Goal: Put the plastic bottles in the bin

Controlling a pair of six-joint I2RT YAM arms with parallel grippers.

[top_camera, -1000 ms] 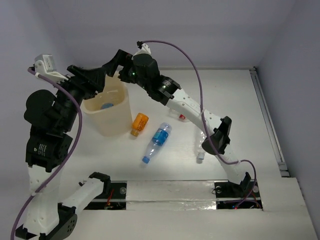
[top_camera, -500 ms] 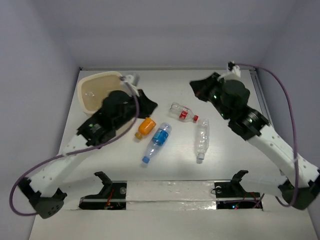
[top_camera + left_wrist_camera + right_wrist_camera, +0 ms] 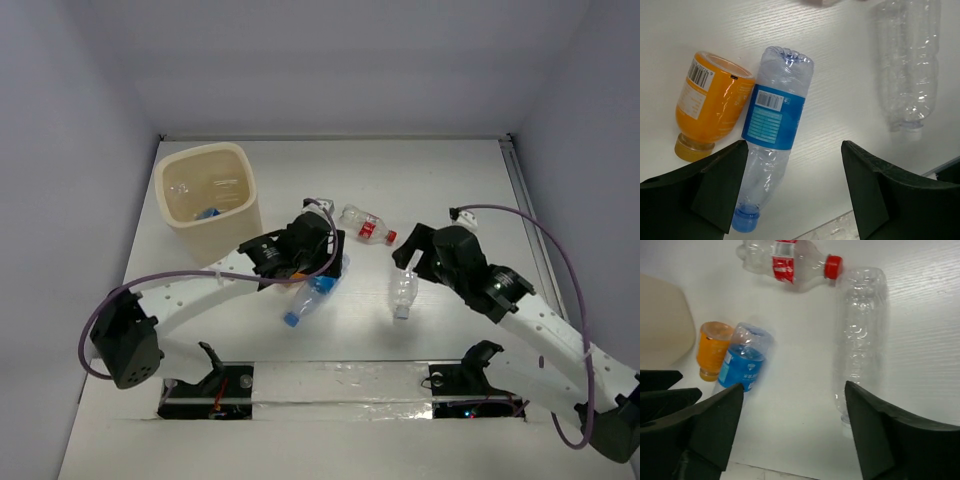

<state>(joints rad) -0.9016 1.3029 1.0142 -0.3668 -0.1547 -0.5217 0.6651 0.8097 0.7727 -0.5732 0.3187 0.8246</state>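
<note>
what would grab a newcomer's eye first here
Four bottles lie mid-table: the orange bottle and blue-label bottle by the open left gripper, the red-label bottle and clear bottle near the open right gripper. The beige bin stands upright at the far left.

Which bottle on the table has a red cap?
The clear bottle with the red label, lying on its side; no other bottle shows any red.
</note>
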